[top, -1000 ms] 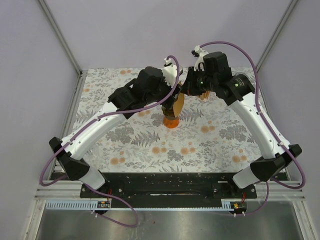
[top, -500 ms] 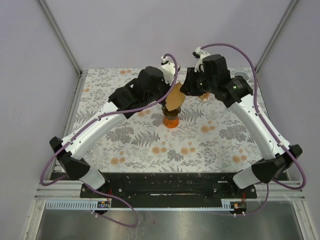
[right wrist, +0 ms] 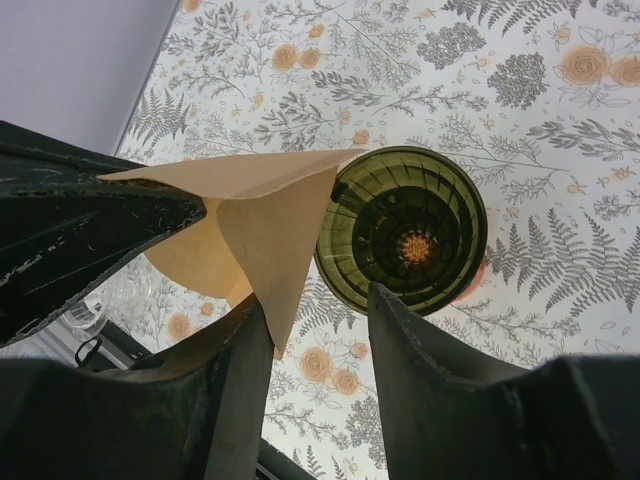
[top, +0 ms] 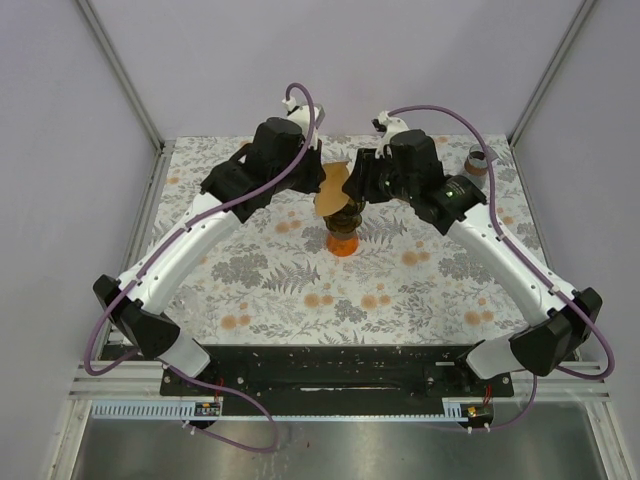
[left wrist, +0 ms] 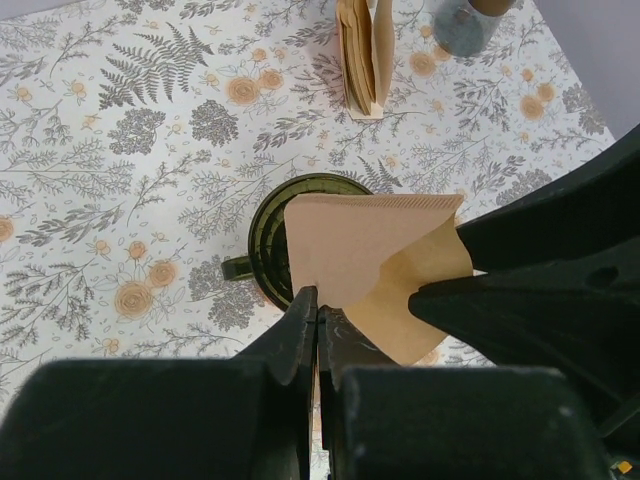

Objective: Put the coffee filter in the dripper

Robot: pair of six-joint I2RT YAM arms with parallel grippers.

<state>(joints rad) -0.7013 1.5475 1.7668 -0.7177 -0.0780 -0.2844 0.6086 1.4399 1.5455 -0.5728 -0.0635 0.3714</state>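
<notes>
Gripping: my left tool (left wrist: 316, 300) has its jaws pressed together on the lower edge of the coffee filter (left wrist: 360, 250), pinching the brown paper between them.
Right tool: my right tool (right wrist: 320, 300) stands with its jaws apart. The filter's folded point hangs just beside the inner face of one finger, and I see no clamp on it.
Coffee filter: it is up in the air between my two tools, off the desk (top: 250, 280). It is partly spread, with its seamed edge uppermost in the left wrist view.
Dripper: the dark green dripper (right wrist: 405, 240) sits upright on an orange base near the middle of the desk. The filter hangs just above it, overlapping part of its rim in both wrist views, and is not yet inside.
Spare filters: a stack of spare filters (left wrist: 365, 55) stands on edge toward the far edge of the desk, well apart from the dripper.
Far right corner: a small round container (top: 478, 160) stands there; I cannot tell what it is.
</notes>
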